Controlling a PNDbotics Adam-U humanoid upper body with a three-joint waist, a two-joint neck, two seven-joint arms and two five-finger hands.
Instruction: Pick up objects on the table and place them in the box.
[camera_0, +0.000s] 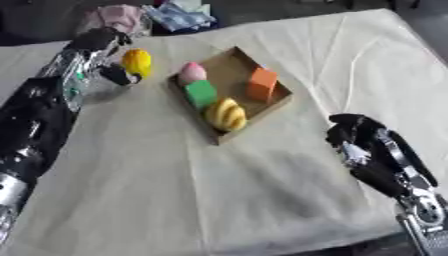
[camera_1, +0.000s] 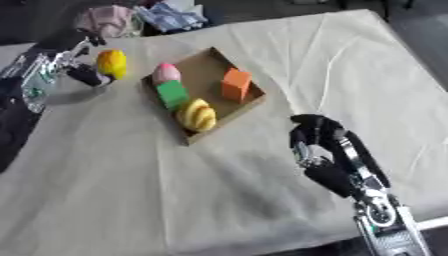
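fruit (camera_0: 137, 62), yellow, sits pinched in our left hand (camera_0: 112, 56) at upper left, beside the box (camera_0: 229, 57); our right hand (camera_0: 367, 150) hovers curled and empty at lower right.

A cream cloth (camera_0: 219, 190), creased and rumpled, covers the worktop and hangs over its near edge. Beyond the worktop's far edge lie crumpled fabrics: a pink bundle (camera_1: 109, 19) and, just beside it, a blue-and-white one (camera_0: 179, 16). Dark floor (camera_0: 289, 10) shows behind the worktop.
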